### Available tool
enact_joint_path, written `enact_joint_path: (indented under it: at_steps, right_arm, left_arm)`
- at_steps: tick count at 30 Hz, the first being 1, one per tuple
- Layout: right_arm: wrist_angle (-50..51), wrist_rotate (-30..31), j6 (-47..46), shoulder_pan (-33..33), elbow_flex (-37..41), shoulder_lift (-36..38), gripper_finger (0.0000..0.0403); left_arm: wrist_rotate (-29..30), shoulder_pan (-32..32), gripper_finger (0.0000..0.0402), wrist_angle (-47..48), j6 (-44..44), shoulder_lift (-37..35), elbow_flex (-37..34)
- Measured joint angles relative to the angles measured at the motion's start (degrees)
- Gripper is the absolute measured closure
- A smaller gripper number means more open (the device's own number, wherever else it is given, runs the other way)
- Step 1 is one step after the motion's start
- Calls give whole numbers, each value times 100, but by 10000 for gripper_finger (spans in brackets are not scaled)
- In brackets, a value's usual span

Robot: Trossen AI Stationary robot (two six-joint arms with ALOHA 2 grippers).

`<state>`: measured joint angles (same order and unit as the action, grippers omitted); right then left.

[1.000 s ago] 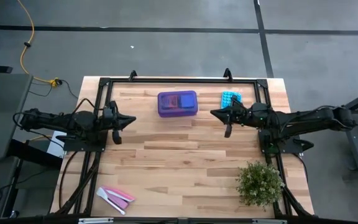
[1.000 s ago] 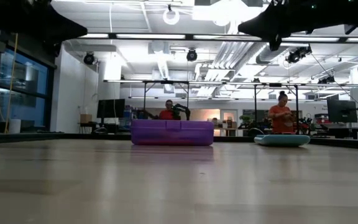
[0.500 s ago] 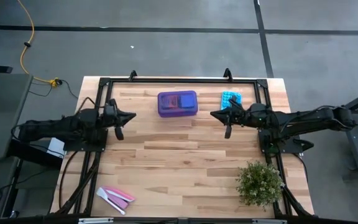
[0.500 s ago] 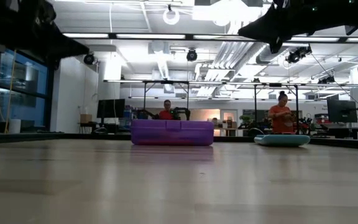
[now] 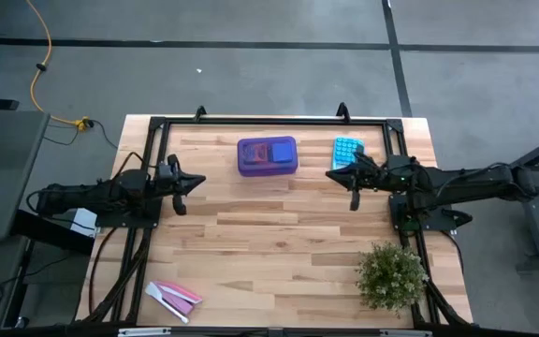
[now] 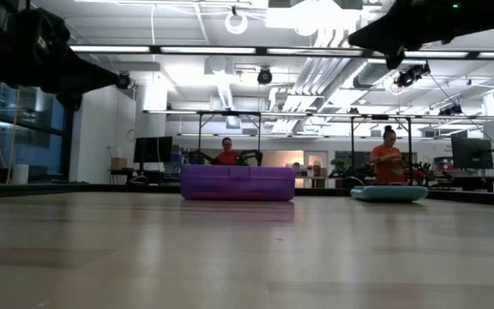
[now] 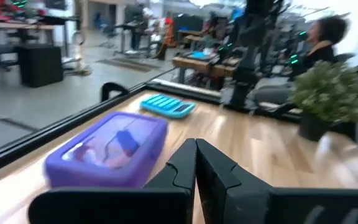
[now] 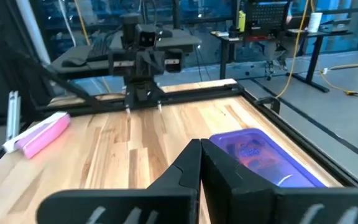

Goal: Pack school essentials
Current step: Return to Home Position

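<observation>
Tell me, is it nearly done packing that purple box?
Looks nearly finished. Done: the purple box sits lid-closed with items showing inside. In hand: nothing; the left arm and right arm hang above the table, jaws shut and empty. Left: probably just parking the arms; only a light-blue pad, pink-and-white pieces and a potted plant lie outside.

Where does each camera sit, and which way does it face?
High view: above the table, straight down; shows left gripper and right gripper.
Low view: table-top height, level across at the violet supply box and room; left arm and right arm dark at top.
Left wrist view: on left arm, past its shut fingers toward box, blue pad, plant.
Right wrist view: on right arm, past shut fingers toward box, pink pieces.
Shared: all four show the box.
</observation>
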<state>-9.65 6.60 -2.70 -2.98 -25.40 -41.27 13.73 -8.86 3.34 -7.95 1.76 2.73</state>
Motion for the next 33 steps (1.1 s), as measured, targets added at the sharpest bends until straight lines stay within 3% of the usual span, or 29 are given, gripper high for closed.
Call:
enact_joint_path:
  at_steps: [4,18,25,33]
  right_arm:
    - [138,-83,-130,17,451,695,403]
    - [-270,-23,-281,26,2416,3563,403]
    - [764,81,120,203,2482,3818,403]
    - [769,69,-792,203,2482,3671,403]
  left_arm:
    - [-314,2,402,-533,-37,58,-212]
    - [-275,0,402,-572,-39,264,-211]
    - [-270,0,401,-573,-39,264,-206]
    - [-253,34,402,-573,-40,196,-206]
